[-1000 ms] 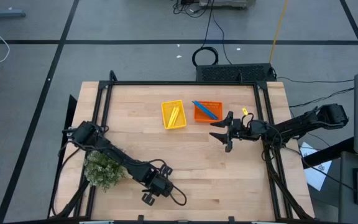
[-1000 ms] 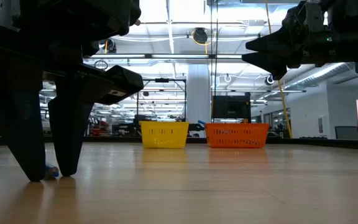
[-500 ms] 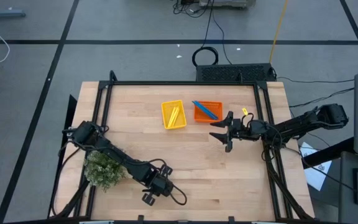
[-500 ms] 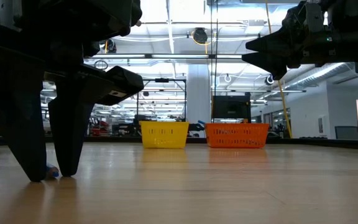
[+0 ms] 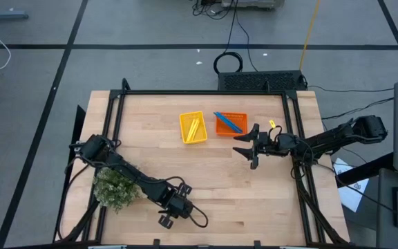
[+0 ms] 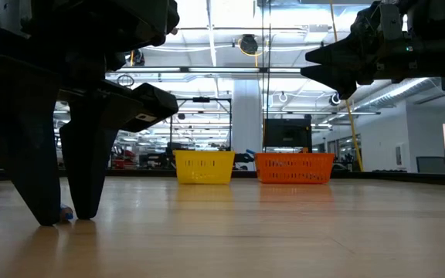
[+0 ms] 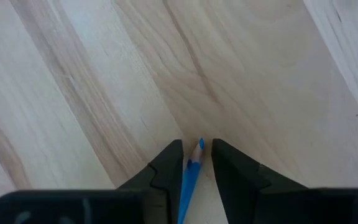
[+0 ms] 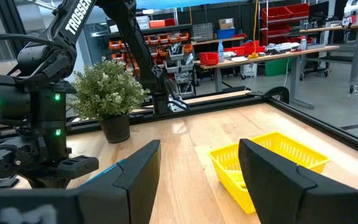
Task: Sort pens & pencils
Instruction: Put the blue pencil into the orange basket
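Observation:
A blue pencil (image 7: 191, 169) lies flat on the wood near the table's near edge. My left gripper (image 5: 164, 220) points down over it, open. One finger stands on each side of the pencil's tip, and the fingertips are down at the table top in the low view (image 6: 66, 216). A gap shows between the pencil and one finger. My right gripper (image 5: 244, 146) is open and empty, held above the table just right of the orange tray (image 5: 231, 124). The orange tray holds blue pens (image 5: 228, 122). The yellow tray (image 5: 193, 127) holds yellow pencils (image 5: 194, 127).
A potted plant (image 5: 114, 188) stands at the table's near left beside my left arm. It also shows in the right wrist view (image 8: 110, 93). The two trays sit side by side at the far middle. Bare wood lies between the trays and my left gripper.

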`<act>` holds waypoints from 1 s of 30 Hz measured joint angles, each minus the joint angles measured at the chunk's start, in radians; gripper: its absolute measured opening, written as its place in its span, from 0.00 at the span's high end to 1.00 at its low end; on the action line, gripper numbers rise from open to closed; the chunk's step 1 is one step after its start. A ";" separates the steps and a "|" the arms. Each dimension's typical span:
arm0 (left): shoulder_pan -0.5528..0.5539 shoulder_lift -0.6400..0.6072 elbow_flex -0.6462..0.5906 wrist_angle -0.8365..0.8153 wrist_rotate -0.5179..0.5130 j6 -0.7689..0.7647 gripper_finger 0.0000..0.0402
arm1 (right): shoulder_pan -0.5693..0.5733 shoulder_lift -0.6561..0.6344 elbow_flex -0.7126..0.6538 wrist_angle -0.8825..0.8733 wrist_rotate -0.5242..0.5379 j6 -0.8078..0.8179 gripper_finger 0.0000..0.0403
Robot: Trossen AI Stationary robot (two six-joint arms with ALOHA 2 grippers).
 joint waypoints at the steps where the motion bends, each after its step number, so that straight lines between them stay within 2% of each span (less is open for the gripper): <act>1: 0.000 0.000 0.000 0.000 0.000 0.000 0.77 | 0.000 0.000 0.000 0.000 0.000 0.000 0.49; 7: -0.005 0.000 0.000 0.005 -0.001 0.032 0.79 | 0.000 0.000 0.000 0.000 0.000 0.000 0.49; 12: -0.006 0.001 0.002 0.019 0.002 0.055 0.97 | 0.000 0.000 0.000 -0.001 0.000 0.000 0.49; 24: 0.007 -0.012 0.001 0.013 0.007 0.065 0.99 | 0.000 0.000 0.000 -0.005 0.000 0.000 0.49; 30: 0.036 -0.085 0.000 0.014 -0.011 0.105 1.00 | 0.000 0.000 0.000 -0.010 0.000 0.000 0.49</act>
